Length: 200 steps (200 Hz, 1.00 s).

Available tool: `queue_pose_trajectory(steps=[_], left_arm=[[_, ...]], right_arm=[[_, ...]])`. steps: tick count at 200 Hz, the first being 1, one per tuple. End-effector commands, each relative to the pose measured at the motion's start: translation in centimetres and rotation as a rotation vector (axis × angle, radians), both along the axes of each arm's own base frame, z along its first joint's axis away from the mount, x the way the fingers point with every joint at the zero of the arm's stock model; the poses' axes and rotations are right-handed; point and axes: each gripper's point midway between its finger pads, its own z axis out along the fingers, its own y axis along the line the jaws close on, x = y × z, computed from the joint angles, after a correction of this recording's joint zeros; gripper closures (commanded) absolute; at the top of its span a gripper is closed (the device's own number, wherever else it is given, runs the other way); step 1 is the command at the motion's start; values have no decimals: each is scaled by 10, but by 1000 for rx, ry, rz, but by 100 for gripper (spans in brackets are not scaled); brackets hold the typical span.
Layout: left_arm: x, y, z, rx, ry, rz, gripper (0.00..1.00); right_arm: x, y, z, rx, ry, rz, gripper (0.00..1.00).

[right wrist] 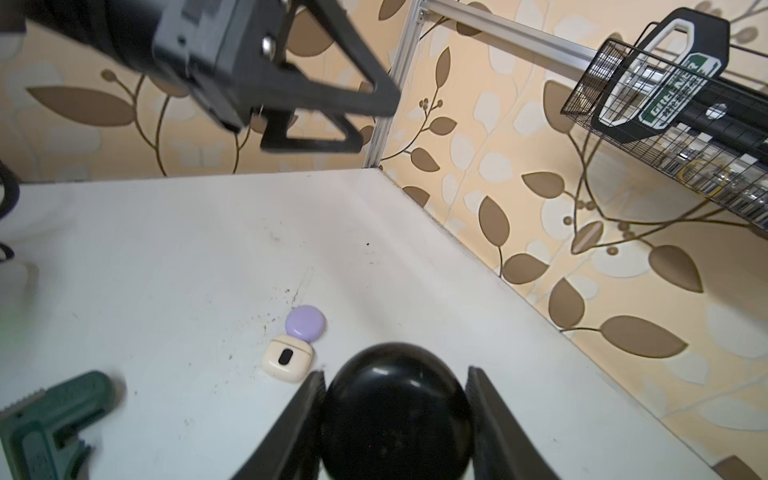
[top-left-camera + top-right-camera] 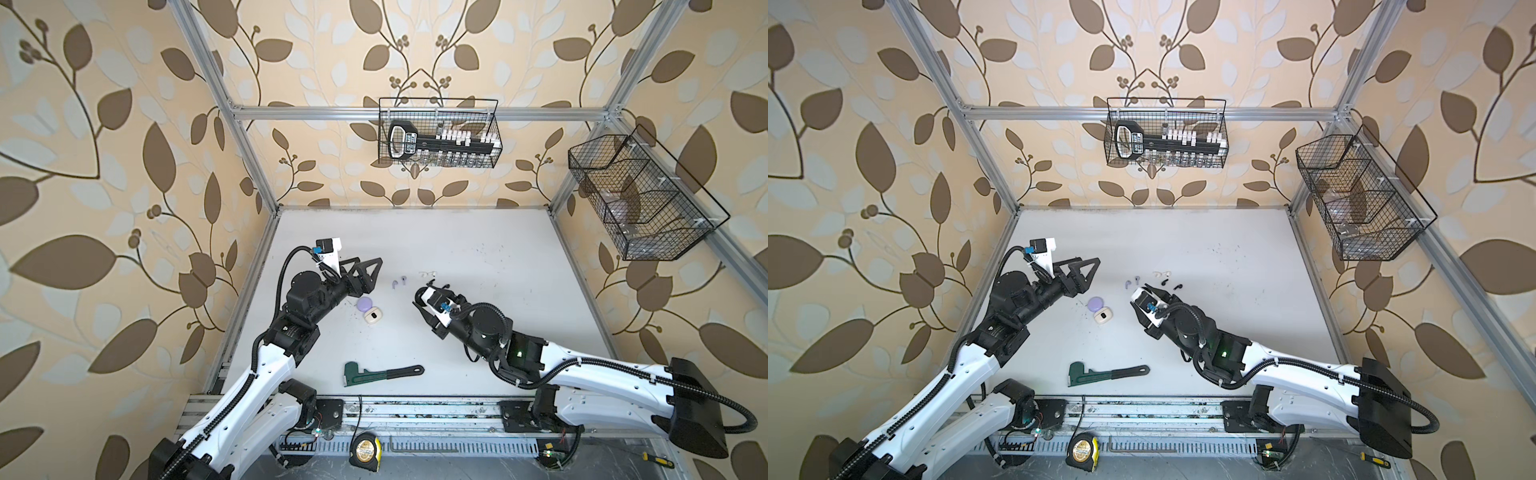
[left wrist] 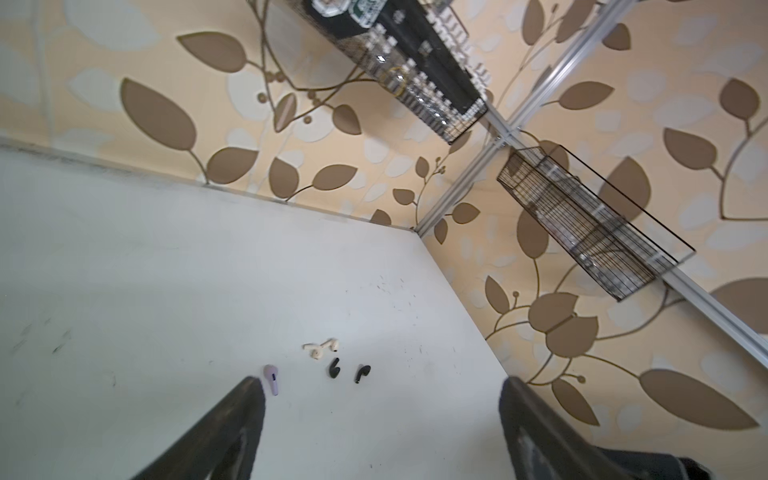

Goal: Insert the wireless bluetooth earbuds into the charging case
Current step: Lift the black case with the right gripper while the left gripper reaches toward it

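Case (image 1: 397,411), black, partly off-frame, tight between right fingers (image 1: 291,428); left fingers (image 3: 224,432) wide apart.

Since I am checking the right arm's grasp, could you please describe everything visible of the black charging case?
The black charging case is a rounded, pebble-shaped shell, glossy and smooth like plastic, with faint reflections. No seam, hinge or opening shows, so it looks shut. It sits between the fingers of the right gripper, which press its two sides. It is apart from the cream case on the white table. Its underside is clear of the table.
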Motion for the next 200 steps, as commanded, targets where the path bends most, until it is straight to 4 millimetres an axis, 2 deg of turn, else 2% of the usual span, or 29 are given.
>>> queue_pose_trajectory(steps=[1, 36, 75, 103, 129, 158, 200], left_arm=[[-12, -22, 19, 46, -124, -125, 15], [-21, -44, 11, 141, -145, -233, 19], [-33, -65, 5, 181, -192, -357, 29], [-39, -72, 7, 211, -206, -379, 36], [-44, -86, 1, 266, -184, -427, 42], [-48, -105, -15, 376, -166, -465, 42], [-51, -129, -38, 525, -128, -518, 47]], right_arm=[[6, -17, 36, 17, -203, -64, 82], [11, -21, 20, 0, -223, -20, 76], [29, -37, 10, -8, -190, -80, 77], [21, -32, 5, -28, -226, -21, 74], [9, -23, -4, -56, -249, 66, 74], [6, -17, -13, -97, -254, 100, 76], [4, -18, -14, -109, -274, 90, 76]])
